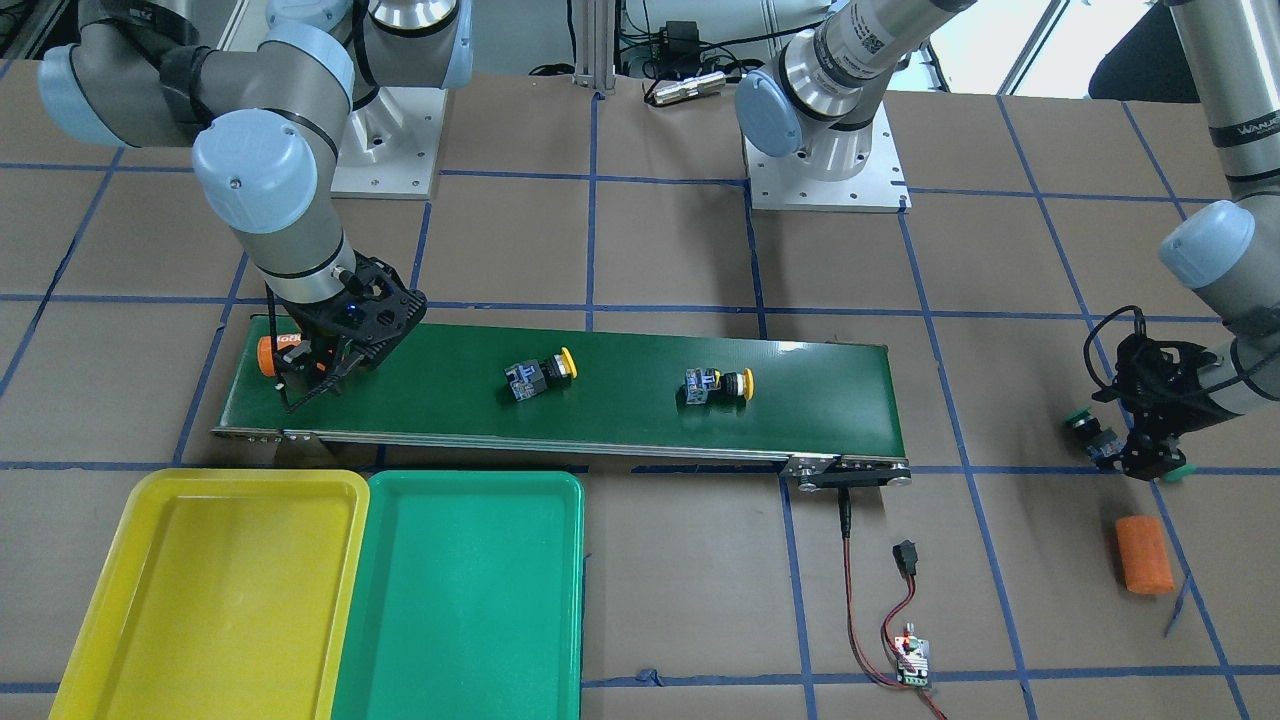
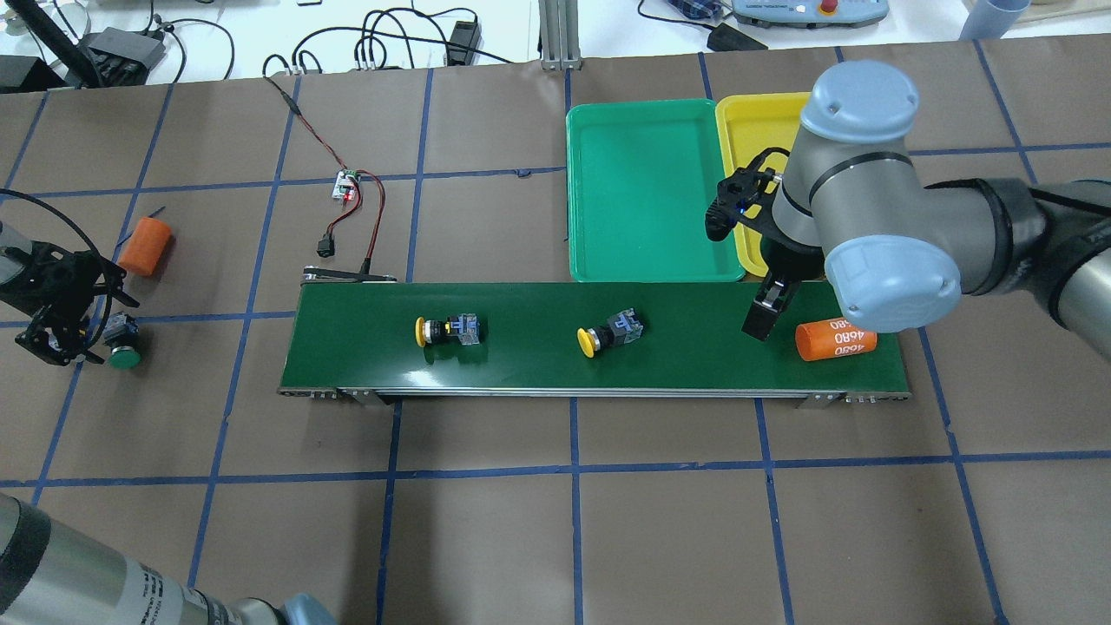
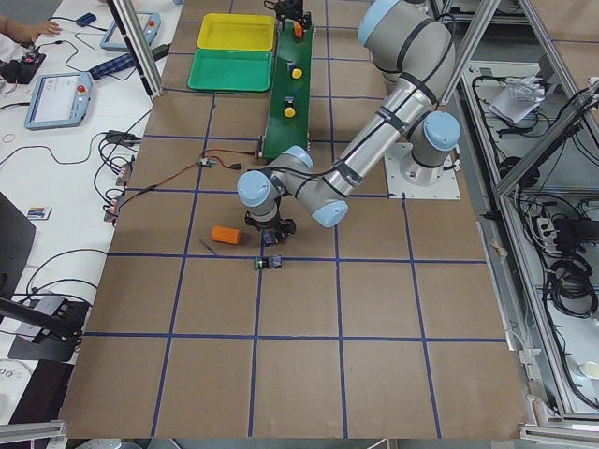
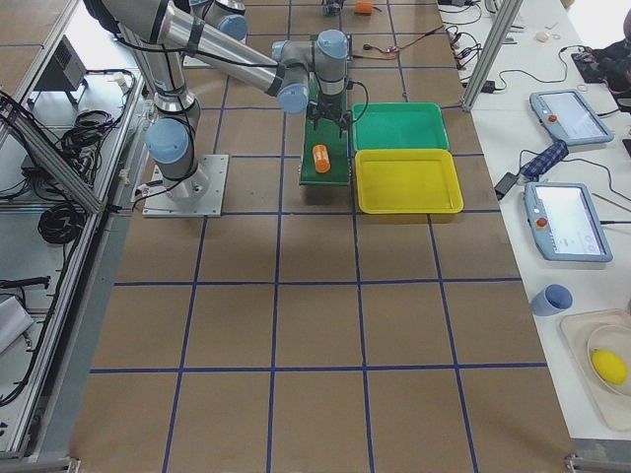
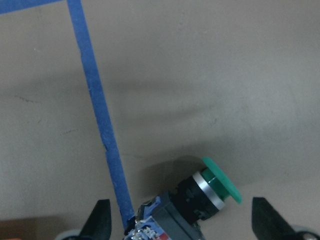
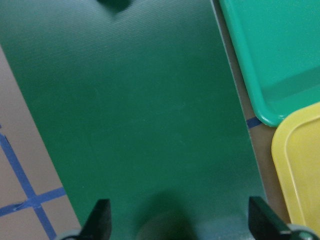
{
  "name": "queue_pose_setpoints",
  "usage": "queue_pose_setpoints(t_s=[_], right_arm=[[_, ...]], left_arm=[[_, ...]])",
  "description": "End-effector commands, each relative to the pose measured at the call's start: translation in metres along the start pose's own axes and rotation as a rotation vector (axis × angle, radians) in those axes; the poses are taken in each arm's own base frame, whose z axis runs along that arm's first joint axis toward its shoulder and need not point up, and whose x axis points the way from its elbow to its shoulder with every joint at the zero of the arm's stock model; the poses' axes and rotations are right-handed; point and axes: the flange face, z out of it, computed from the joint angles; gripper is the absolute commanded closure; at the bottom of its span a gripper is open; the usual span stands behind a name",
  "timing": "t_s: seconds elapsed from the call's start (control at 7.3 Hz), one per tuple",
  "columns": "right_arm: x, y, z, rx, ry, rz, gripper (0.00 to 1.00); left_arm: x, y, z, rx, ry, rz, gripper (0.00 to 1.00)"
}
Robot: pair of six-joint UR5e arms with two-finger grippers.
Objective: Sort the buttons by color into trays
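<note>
straddling a green button (image 5: 210, 189), the left tool (image 5: 181, 212) gapes wide, not gripping.

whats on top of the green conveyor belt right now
On the belt, two yellow buttons lie on their sides, and an orange cylinder marked 4680 lies at the end near the trays. The right gripper hangs over that end, open, hiding a patch beneath it.

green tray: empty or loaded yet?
Empty. The green tray shows a bare floor in the overhead and front-facing views; nothing lies in it.
</note>
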Motion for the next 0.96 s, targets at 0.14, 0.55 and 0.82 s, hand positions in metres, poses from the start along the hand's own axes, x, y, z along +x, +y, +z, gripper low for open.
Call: queue_pose_setpoints(t_s=[0.14,0.55,0.82], right_arm=[[-0.006,0.003,0.006,0.01,0.024,-0.313,0.05],[-0.009,0.001,0.012,0.01,-0.004,-0.424,0.08],[-0.009,0.0,0.015,0.009,-0.01,-0.417,0.07]], left_arm=[[-0.002,0.003,0.013,0.033,-0.012,-0.027,0.0],[-0.002,0.006,0.003,0.015,-0.016,-0.025,0.0],[0.0,0.006,-0.001,0.014,-0.01,-0.025,0.0]])
